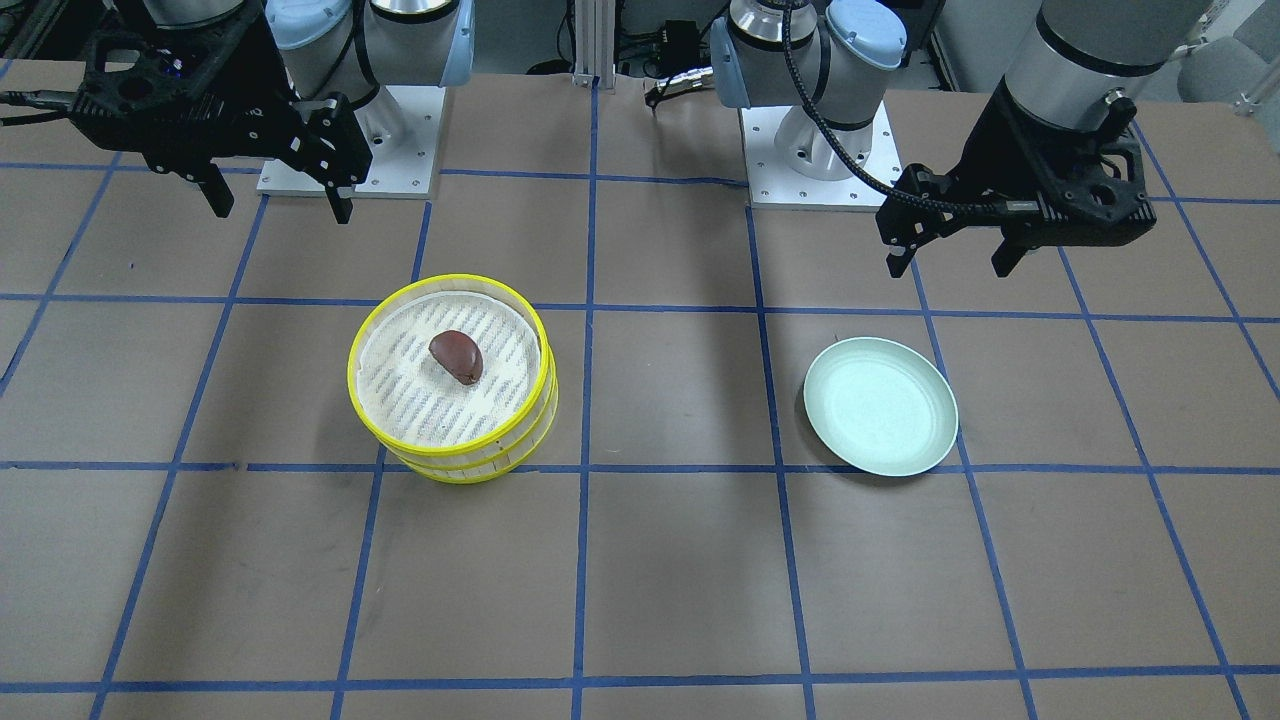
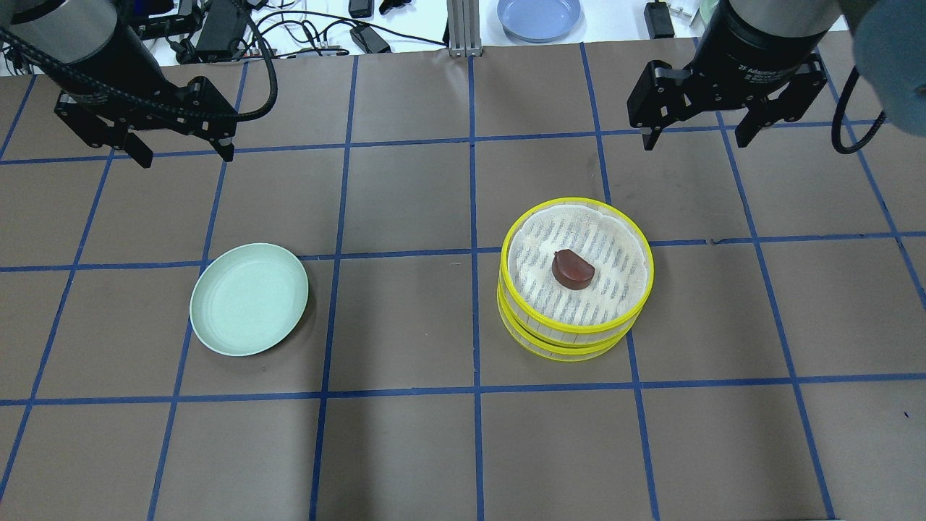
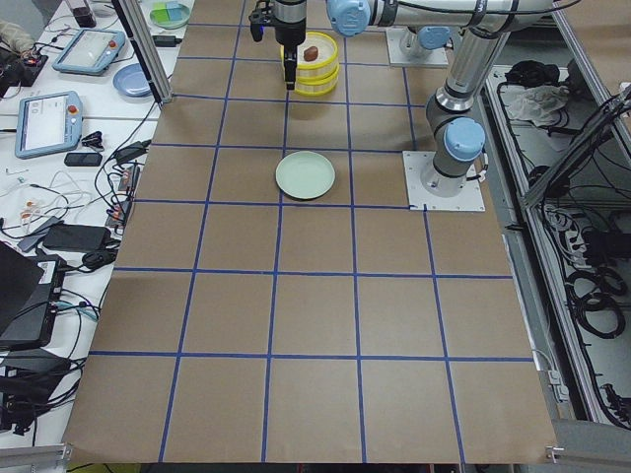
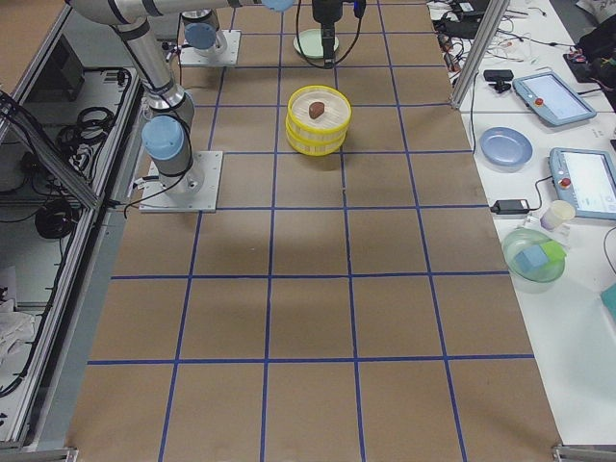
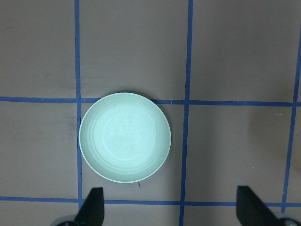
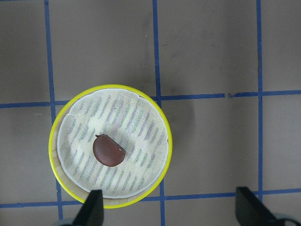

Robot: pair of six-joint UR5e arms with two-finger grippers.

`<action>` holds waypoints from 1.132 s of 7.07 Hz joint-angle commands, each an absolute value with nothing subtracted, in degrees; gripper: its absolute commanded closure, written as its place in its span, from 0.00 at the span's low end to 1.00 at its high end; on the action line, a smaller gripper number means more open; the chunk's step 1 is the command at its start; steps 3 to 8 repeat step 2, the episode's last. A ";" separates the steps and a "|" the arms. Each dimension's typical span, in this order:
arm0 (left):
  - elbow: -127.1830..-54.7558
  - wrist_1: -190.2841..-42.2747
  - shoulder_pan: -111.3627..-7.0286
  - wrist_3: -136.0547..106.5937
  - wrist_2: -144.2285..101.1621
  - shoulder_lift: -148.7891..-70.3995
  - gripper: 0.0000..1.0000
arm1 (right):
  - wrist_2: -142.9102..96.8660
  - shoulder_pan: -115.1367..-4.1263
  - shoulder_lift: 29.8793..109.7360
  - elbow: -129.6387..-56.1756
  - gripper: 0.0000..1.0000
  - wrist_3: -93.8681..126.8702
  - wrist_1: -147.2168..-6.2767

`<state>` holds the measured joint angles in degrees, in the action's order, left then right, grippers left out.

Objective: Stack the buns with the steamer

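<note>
One brown bun (image 2: 573,269) rests in the steamer (image 2: 611,250) (plate (image 2: 249,300) well apart).

text: "2F Adaptive" | on: body of right pincer (image 2: 694,142), overhead view | rest of print: illegible

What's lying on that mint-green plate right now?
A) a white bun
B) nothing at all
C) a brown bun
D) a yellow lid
B: the mint-green plate shows only its own bare surface in the left wrist view. The only bun in sight, the reddish-brown bun, lies in the top tier of the yellow steamer.
</note>
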<state>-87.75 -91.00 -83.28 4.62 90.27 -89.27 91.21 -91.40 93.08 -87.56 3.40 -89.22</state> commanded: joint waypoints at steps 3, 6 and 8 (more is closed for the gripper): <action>-89.90 -90.53 -83.76 4.57 89.39 -88.59 0.00 | 91.32 -91.41 93.16 -87.63 0.00 3.43 -89.21; -89.90 -90.53 -83.76 4.57 89.39 -88.59 0.00 | 91.32 -91.41 93.16 -87.63 0.00 3.43 -89.21; -89.90 -90.53 -83.76 4.57 89.39 -88.59 0.00 | 91.32 -91.41 93.16 -87.63 0.00 3.43 -89.21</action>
